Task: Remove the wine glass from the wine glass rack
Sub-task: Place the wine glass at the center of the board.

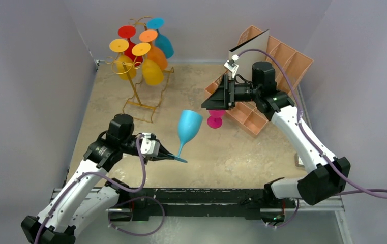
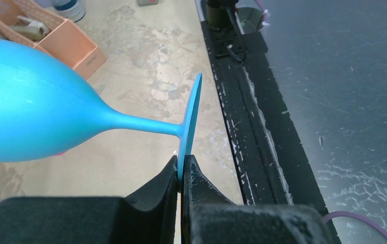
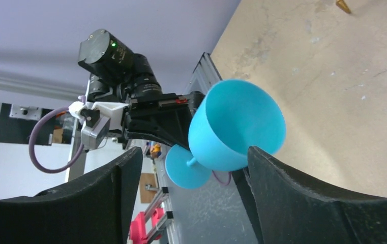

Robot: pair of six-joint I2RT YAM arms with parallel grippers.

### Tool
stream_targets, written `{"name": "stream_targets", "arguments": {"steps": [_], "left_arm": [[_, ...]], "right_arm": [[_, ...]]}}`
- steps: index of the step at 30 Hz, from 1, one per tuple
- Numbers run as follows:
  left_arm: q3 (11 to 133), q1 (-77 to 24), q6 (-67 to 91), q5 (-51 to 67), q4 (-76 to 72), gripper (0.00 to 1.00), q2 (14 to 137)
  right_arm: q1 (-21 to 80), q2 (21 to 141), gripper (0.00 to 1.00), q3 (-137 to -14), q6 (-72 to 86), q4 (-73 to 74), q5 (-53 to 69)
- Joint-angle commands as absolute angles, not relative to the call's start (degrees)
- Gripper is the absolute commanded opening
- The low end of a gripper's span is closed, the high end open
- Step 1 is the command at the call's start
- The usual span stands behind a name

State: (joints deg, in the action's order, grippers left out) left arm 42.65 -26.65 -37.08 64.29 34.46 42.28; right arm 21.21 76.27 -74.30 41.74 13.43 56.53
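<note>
Left jaws pinch the blue wine glass (image 1: 189,125) by its foot.

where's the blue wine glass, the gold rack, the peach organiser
blue wine glass (image 1: 189,124), top view, on its bowl
gold rack (image 1: 136,94), top view, on its upright leg
peach organiser (image 1: 288,58), top view, on a divider wall

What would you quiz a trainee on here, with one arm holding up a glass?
1. True or false: the right gripper is shut on a glass.
2. The left gripper pinches the blue glass by its: A bowl, B stem, C foot.
3. Short answer: is that glass on the gold rack or off it?
Key: 1 false, its jaws are open and empty; 2 C; 3 off.
</note>
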Motion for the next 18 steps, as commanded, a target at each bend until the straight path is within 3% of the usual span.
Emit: {"name": "stream_targets", "arguments": {"steps": [1,8,18], "left_arm": [[44.8,-26.8,-40.3,72.5,31.3,0.0,44.6],[46.8,-26.9,-43.3,74.1,34.1,0.0,46.4],[47.1,-26.8,-43.7,74.5,35.2,0.0,46.0]], "right_arm": [[21.6,77.0,0.75,-77.5,41.8,13.4,62.2],[23.7,79.8,0.62,-79.0,41.7,16.3,66.7],[26.2,81.6,0.52,-80.0,40.2,17.8,66.2]]}}
